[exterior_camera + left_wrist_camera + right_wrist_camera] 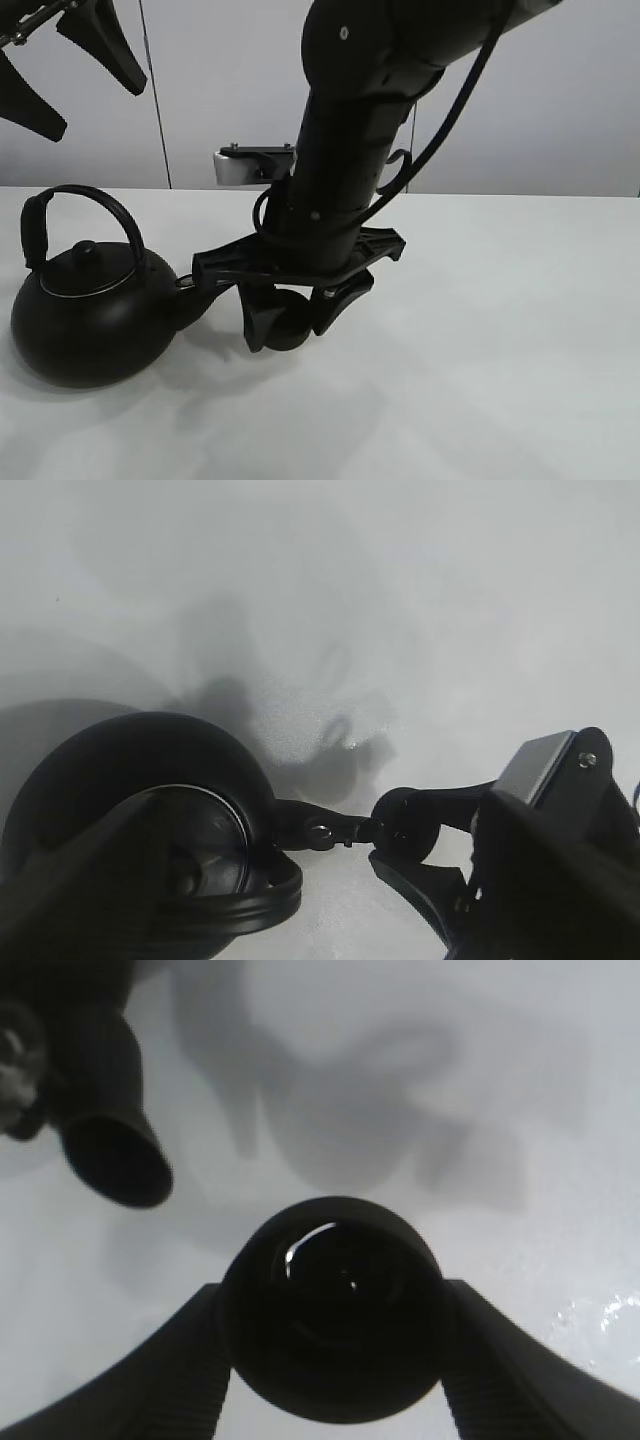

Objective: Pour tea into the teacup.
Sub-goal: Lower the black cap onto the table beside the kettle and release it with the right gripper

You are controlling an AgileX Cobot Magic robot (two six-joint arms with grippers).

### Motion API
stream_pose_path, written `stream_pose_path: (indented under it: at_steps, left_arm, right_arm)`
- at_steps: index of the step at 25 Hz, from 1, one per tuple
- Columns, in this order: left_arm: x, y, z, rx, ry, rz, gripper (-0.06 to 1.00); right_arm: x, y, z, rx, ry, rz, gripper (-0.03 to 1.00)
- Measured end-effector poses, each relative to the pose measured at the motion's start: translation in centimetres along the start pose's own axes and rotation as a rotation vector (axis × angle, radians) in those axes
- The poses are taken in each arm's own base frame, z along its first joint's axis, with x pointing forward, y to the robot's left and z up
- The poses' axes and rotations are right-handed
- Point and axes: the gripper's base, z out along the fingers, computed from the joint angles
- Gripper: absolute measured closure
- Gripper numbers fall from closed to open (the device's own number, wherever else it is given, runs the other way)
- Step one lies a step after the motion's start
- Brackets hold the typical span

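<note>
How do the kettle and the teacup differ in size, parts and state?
The kettle is far larger than the teacup. The kettle has an arched handle, lid and spout; the teacup is open and handleless. The kettle stands free; the teacup sits clamped in the right tool. Both are round and black.

kettle spout (115, 1160) beside teacup (335, 1305), open table (500, 350) elsewhere

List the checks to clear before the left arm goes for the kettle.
1. Teacup gripped between the right gripper's fingers: ok.
2. Teacup mouth facing up: ok.
3. Kettle spout pointing toward the teacup: ok.
4. Left gripper open above the handle, apart from it: ok.
5. Lid seated on the kettle: ok.
6. Teacup empty: cannot tell; dark inside with a glint.
</note>
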Motion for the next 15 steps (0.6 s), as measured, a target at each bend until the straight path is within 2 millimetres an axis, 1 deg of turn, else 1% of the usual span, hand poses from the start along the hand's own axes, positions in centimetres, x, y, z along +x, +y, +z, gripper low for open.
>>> stream_pose_path:
  at_steps: [4, 7, 15]
  left_arm:
    - [0.0, 0.0, 0.0, 0.000, 0.000, 0.000, 0.34]
    - [0.0, 0.0, 0.0, 0.000, 0.000, 0.000, 0.34]
    - [0.0, 0.0, 0.0, 0.000, 0.000, 0.000, 0.34]
  right_arm:
    - [-0.2, -0.1, 1.7, 0.002, -0.007, 0.013, 0.57]
    - [-0.4, -0.2, 2.4, 0.003, -0.008, 0.017, 0.57]
    - [-0.6, -0.3, 3.0, 0.012, -0.022, 0.026, 0.57]
